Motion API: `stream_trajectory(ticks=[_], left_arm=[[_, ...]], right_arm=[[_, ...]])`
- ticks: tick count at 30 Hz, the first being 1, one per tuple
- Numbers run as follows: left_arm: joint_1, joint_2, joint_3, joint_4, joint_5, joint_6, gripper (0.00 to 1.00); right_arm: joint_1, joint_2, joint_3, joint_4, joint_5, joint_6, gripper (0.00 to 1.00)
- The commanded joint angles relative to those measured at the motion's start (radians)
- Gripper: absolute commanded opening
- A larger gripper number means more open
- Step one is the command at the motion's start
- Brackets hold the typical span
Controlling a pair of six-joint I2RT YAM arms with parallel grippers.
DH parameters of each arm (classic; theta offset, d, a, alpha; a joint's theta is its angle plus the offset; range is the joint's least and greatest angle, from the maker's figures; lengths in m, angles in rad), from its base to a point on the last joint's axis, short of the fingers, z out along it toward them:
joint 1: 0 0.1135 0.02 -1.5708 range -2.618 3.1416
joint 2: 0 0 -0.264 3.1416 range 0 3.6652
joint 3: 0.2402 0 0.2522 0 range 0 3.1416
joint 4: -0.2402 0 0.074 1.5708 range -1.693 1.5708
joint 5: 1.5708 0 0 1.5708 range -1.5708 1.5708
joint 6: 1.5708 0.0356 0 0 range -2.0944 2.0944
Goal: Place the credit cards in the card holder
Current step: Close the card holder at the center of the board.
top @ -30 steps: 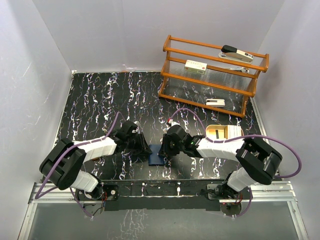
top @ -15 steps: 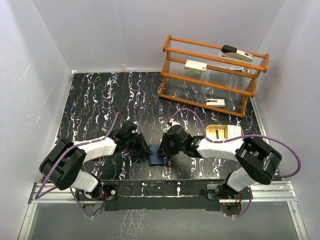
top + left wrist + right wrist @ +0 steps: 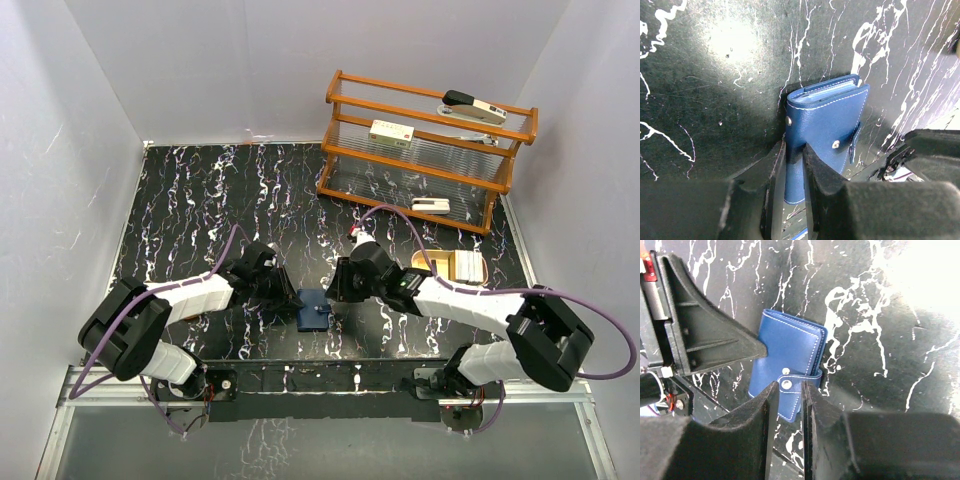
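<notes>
Stitched navy card holder on marbled black desk, left pincer clamping its edge, right pincer nearly closed, hold unclear.

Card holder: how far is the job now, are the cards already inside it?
The card holder lies folded, its tab unsnapped. The left gripper pinches its edge; the right gripper is at the tab. No loose card shows; whether cards are inside, or left to insert, cannot be told.

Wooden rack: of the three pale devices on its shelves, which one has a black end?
The top-shelf device, lying toward the right, black at its left end. The middle-shelf device and bottom-shelf device lie lower down and farther left.
</notes>
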State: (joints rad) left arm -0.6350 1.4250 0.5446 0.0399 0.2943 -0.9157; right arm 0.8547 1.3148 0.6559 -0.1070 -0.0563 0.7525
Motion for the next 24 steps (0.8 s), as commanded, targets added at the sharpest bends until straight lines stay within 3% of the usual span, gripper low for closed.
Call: stream_trajectory(ticks=[1, 24], left_arm=[[-0.006, -0.005, 0.012, -0.078, -0.031, 0.023, 0.14], [-0.006, 0.002, 0.015, -0.057, -0.008, 0.005, 0.14]], right_arm=[[-0.016, -0.004, -0.016, 0.014, -0.025, -0.043, 0.22], [-0.016, 0.138, -0.043, 0.213, -0.162, 0.054, 0.19]])
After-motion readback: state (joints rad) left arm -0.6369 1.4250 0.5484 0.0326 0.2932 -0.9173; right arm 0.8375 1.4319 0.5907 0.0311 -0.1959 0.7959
